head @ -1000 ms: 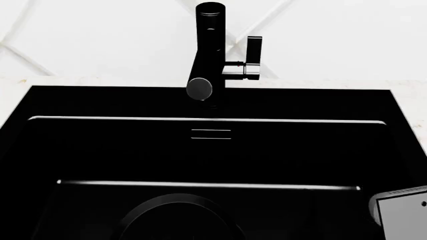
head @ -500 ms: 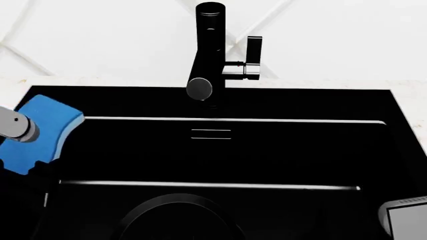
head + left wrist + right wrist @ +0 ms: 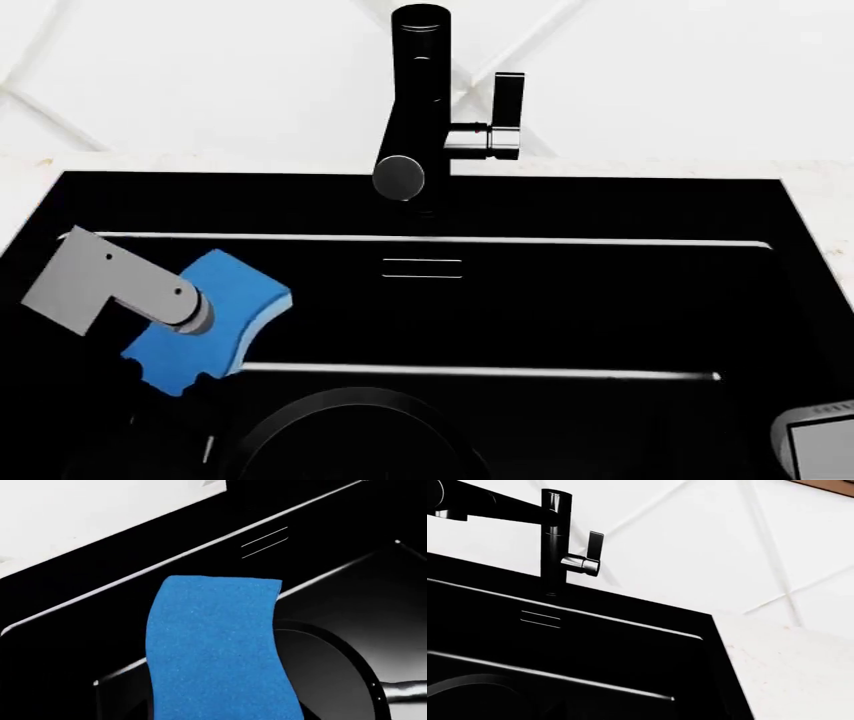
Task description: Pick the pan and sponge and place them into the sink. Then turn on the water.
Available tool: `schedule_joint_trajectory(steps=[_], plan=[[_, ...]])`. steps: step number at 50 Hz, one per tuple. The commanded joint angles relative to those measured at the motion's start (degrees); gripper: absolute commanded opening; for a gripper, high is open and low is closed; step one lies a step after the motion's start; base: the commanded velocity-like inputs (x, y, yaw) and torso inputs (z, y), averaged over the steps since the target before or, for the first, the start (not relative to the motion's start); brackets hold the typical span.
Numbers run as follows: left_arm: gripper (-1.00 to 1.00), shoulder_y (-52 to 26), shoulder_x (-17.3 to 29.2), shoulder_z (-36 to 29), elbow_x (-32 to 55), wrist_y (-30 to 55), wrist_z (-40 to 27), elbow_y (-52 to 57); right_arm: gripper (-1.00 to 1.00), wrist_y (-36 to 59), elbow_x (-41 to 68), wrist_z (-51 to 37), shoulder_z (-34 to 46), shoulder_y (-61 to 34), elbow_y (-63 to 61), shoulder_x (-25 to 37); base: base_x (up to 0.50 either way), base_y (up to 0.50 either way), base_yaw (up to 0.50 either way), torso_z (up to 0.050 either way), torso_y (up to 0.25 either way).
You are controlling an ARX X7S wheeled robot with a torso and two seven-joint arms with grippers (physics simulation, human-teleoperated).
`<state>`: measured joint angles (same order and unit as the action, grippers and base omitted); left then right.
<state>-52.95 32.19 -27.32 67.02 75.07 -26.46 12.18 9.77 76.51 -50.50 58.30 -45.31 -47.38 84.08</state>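
Left gripper (image 3: 180, 345), jaw state impossible to tell, carries the small wavy-edged blue sponge (image 3: 214, 325), over the large black rectangular sink (image 3: 561, 310).

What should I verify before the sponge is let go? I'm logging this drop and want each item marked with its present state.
1. Sponge over the sink basin, not the counter: ok.
2. Sponge carried by the left arm: ok; pincer fingers hidden, so grip itself cannot tell.
3. Pan already in the basin, handle visible: ok.
4. Sponge touching the pan: cannot tell.
5. Faucet running: not ok, no stream visible.
6. Right pincer clear of the lever: ok; its state cannot tell.
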Motion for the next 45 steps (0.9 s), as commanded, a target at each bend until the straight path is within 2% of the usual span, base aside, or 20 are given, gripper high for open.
schedule_joint_trajectory(steps=[1, 15, 38, 45], plan=[[-1.00, -0.70, -4.31, -5.46, -4.10, -3.21, 2.73, -4.05, 1.00, -0.23, -0.34, 0.03, 0.06, 0.42, 0.05, -0.14, 0.00, 0.00, 0.00, 0.000, 0.000], [-1.00, 1.03, -7.46, -12.80, -9.03, -5.84, 5.13, -6.40, 1.00, -1.32, -0.95, -0.34, 0.40, 1.39, -0.63, 0.85, 0.00, 0.00, 0.00, 0.000, 0.000], [-1.00, 1.65, -11.86, -18.21, -14.03, -10.62, 8.85, -15.41, 1.00, -1.94, -1.00, -0.66, 0.64, 2.26, -0.74, 1.12, 0.00, 0.00, 0.00, 0.000, 0.000], [-1.00, 1.65, -12.30, -18.97, -14.60, -11.66, 10.03, -16.84, 1.00, -1.37, -1.79, -0.02, 0.65, 2.15, 0.80, -1.35, 0.00, 0.00, 0.00, 0.000, 0.000]])
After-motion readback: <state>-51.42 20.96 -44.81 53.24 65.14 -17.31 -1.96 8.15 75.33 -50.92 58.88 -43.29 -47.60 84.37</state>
